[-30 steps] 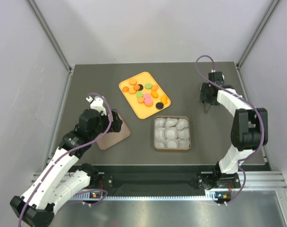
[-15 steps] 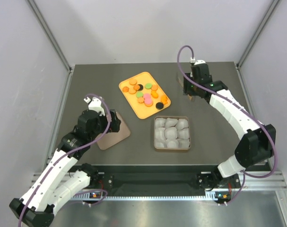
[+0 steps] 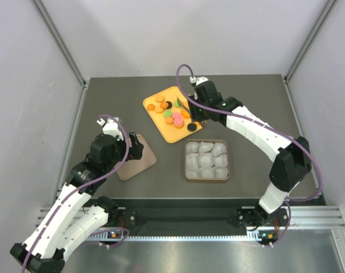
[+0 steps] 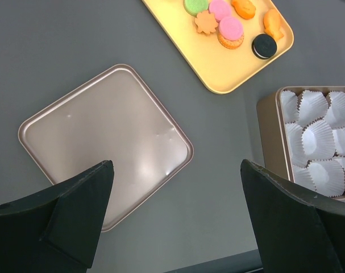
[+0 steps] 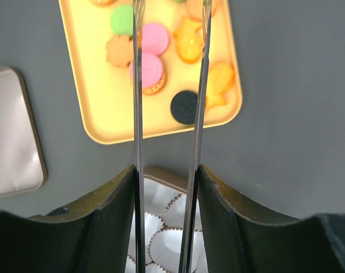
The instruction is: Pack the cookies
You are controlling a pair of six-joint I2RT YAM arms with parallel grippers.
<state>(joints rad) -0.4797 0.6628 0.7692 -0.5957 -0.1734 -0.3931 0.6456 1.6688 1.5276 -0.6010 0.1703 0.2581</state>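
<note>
The cookies (image 3: 173, 114), small orange, pink, green and black pieces, lie on a yellow tray (image 3: 161, 132) at the table's middle back. My right gripper (image 3: 196, 111) hovers over the tray's right end, shut on thin metal tongs (image 3: 183, 105). In the right wrist view the tongs' two blades (image 5: 138, 85) stand apart and reach over a pink cookie (image 5: 155, 38) and a black cookie (image 5: 185, 107); the gripper (image 5: 166, 176) holds them at their base. My left gripper (image 4: 178, 216) is open and empty above the back part of the flat lid (image 4: 104, 142).
A square tin (image 3: 207, 141) lined with white paper cups stands just in front of the tray. It also shows in the left wrist view (image 4: 269, 131). Its tan lid (image 3: 139, 162) lies flat to the left, partly under my left arm.
My right arm has swung left from the table's far right edge to over the yellow tray, tongs in hand. My left arm has barely shifted.
</note>
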